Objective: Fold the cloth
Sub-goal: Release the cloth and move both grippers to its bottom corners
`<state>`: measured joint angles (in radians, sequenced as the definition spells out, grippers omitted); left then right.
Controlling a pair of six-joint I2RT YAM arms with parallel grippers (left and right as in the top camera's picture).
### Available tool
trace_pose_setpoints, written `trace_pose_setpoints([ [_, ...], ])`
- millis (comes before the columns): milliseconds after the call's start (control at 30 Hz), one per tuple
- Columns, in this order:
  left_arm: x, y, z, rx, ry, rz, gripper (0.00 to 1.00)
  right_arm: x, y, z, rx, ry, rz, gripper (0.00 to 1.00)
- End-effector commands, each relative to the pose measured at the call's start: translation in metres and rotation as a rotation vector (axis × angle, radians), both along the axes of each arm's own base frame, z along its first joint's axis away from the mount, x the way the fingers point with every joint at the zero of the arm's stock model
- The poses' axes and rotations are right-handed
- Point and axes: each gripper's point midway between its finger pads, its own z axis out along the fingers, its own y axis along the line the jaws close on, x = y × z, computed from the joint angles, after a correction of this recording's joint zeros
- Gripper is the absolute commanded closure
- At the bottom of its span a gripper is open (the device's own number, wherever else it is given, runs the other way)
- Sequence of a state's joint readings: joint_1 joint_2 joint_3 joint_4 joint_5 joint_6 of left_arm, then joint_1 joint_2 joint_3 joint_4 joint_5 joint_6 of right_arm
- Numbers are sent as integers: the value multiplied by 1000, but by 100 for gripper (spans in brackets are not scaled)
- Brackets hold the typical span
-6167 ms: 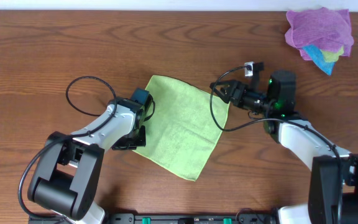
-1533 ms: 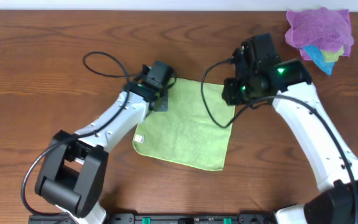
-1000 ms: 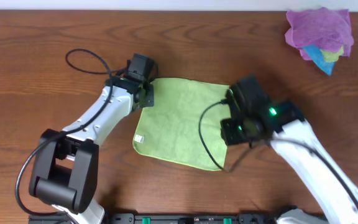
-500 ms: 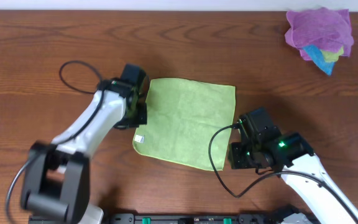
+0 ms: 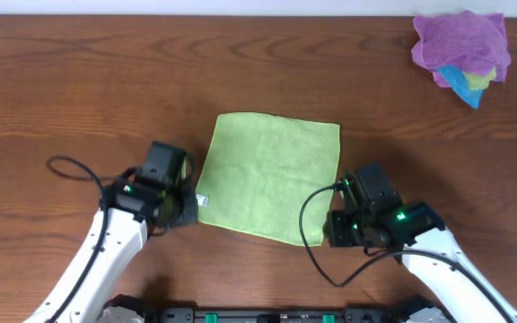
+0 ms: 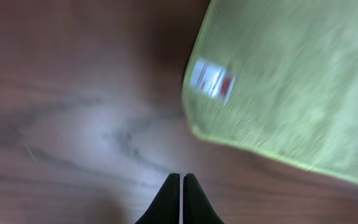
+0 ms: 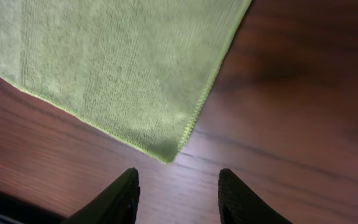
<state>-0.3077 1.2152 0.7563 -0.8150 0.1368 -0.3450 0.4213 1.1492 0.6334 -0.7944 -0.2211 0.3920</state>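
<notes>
The lime-green cloth [image 5: 272, 178] lies spread flat as a square in the middle of the table, its white tag [image 5: 204, 199] at the near-left corner. My left gripper [image 5: 187, 211] is beside that corner. In the left wrist view its fingers [image 6: 181, 180] are shut and empty over bare wood, short of the cloth [image 6: 291, 81] and its tag [image 6: 210, 81]. My right gripper [image 5: 328, 235] stands at the near-right corner. In the right wrist view it is open [image 7: 178, 177], with the cloth's corner [image 7: 166, 155] just ahead of the gap and nothing between the fingers.
A heap of purple and blue cloths [image 5: 463, 49] sits at the far right corner of the wooden table [image 5: 79, 81]. A black rail [image 5: 267, 316] runs along the near edge, close behind both arms.
The left arm has drawn back from the cloth's far-left corner to its near-left corner. The right arm has come down to the near-right corner. The cloth now lies square and flat.
</notes>
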Motion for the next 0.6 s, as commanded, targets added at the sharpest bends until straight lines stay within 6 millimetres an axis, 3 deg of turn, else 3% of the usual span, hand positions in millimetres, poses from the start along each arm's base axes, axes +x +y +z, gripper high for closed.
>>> trace_pose_setpoints([
  [0,-10,-9,-8,-69,33,24,94,-11,12,-7,111,50,-3,57],
  [133,-8,-14,-15,-101,20,31,95,-13,11,-14,118,55,-14,51],
  [333,-6,-6,-27,-105,39,82,94,-24,13,-25,169,98,-30,52],
  [567,9,-5,-36,-185,39,84,81,-29,15,-30,226,124,-50,52],
])
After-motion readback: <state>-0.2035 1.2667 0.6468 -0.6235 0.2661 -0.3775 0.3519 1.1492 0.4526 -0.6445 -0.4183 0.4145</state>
